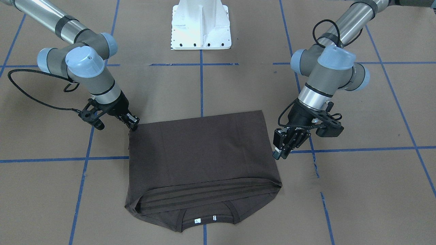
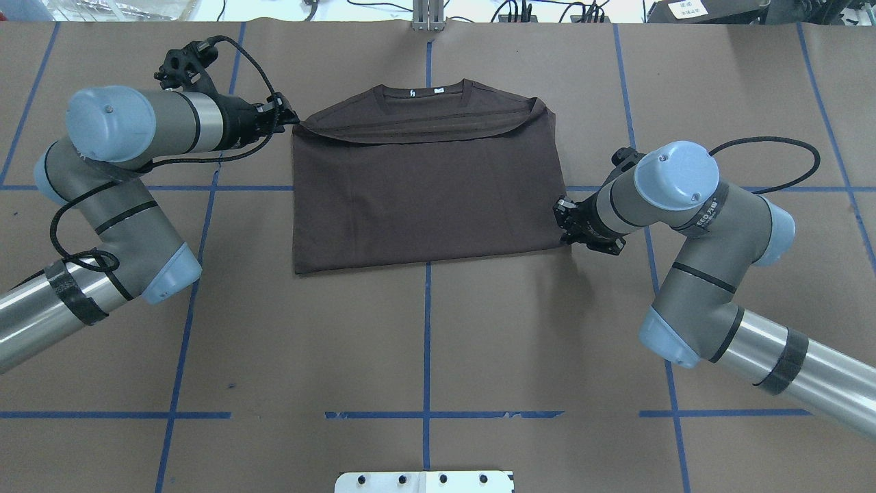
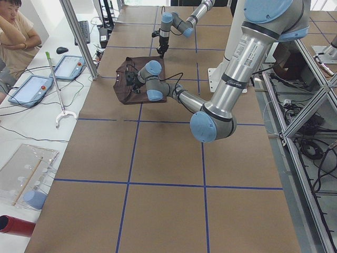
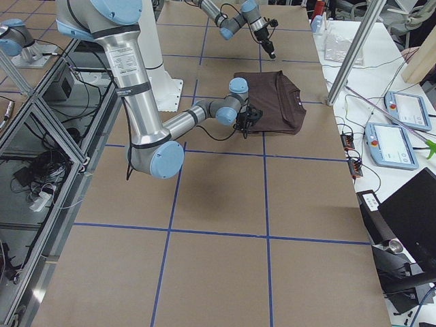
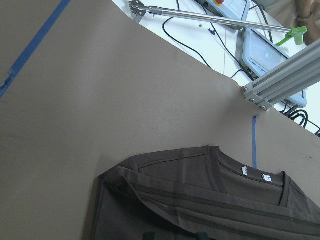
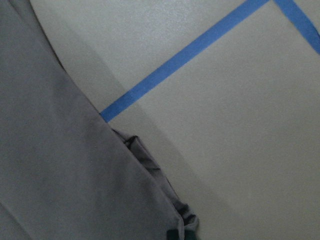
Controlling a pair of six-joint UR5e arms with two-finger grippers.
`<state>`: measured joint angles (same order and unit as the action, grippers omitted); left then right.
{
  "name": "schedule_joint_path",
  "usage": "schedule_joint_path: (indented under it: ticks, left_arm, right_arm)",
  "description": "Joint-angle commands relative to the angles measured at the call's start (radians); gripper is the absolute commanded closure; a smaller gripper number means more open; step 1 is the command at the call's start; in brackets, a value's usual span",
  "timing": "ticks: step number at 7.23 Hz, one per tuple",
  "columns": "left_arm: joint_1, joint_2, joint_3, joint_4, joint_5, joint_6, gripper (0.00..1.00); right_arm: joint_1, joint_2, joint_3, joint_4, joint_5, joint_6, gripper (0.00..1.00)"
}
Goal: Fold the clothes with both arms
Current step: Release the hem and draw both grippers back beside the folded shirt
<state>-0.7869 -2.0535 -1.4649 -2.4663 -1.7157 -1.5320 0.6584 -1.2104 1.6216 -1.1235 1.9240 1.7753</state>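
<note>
The dark brown T-shirt [image 1: 201, 153] lies folded in half on the brown table, hem up near the shoulders, collar and white neck tags [image 1: 204, 220] on the far side from the robot. It also shows in the overhead view [image 2: 424, 192]. My left gripper [image 2: 287, 118] is at the shirt's far left corner, and in the front view [image 1: 282, 153] it sits just off the shirt's edge. Its jaws look open, and the left wrist view shows the fold [image 5: 210, 200] lying flat. My right gripper [image 2: 564, 220] is at the near right corner [image 1: 133, 126], shut on a small bunch of cloth [image 6: 182, 217].
The white pedestal base [image 1: 201, 23] stands at the robot's side of the table. Blue tape lines [image 2: 428, 342] cross the brown surface. Tablets [image 3: 66, 66], cables and an aluminium post [image 3: 79, 37] stand beyond the far edge, where a person [image 3: 16, 31] sits.
</note>
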Motion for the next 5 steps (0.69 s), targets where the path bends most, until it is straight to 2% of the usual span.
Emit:
schedule_joint_path:
  ticks: [1,2,3,4,5]
  left_arm:
    - [0.0,-0.004,0.0,0.0,0.001,-0.008,0.61]
    - [0.0,-0.005,-0.006,0.001,0.001,-0.011,0.6]
    - [-0.002,0.009,-0.041,0.001,-0.001,-0.017,0.6]
    - [0.002,0.009,-0.046,0.0,-0.002,-0.008,0.62]
    - [0.005,0.007,-0.052,0.0,-0.005,-0.007,0.63]
  right_arm:
    - [0.003,-0.03,0.055,0.005,0.007,0.001,1.0]
    - [-0.003,-0.137,0.219,-0.005,0.036,0.001,1.0]
    - [-0.029,-0.249,0.365,-0.006,0.114,0.013,1.0]
    - [-0.101,-0.321,0.479,-0.004,0.159,0.074,1.0]
    - [-0.223,-0.327,0.533,-0.005,0.164,0.113,1.0]
